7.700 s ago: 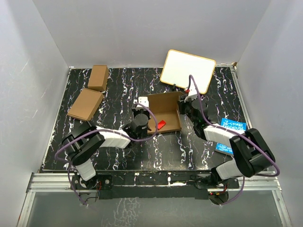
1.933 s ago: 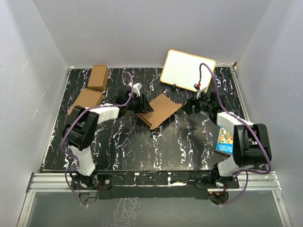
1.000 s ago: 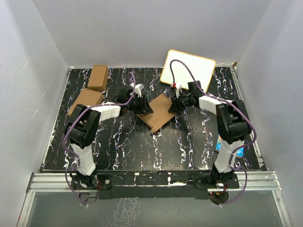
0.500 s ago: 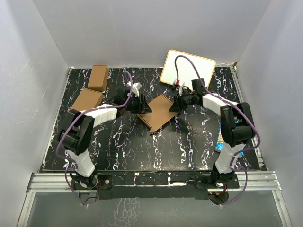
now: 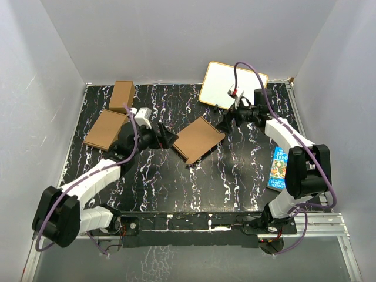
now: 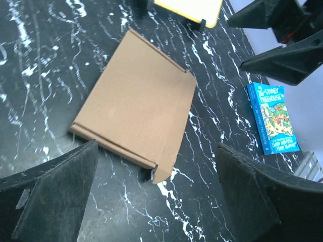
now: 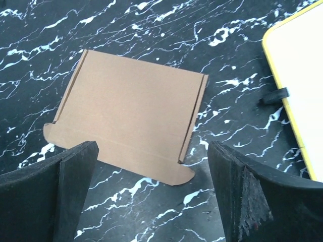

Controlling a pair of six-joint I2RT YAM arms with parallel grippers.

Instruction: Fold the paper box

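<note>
Paper box (image 5: 198, 140) central on the table (image 5: 176, 182); whiteboard (image 5: 232, 84) behind-right, apparently propped; book (image 5: 281, 167) right; cartons (image 5: 121, 96) far left.

Soft, even overhead light casts faint shadows; the paper box (image 6: 136, 96) looks sharp, the close fingers (image 6: 50, 196) slightly blurred.

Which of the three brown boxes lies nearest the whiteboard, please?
The paper box, lying diagonally mid-table by the whiteboard; the small carton and larger carton sit far left.
</note>
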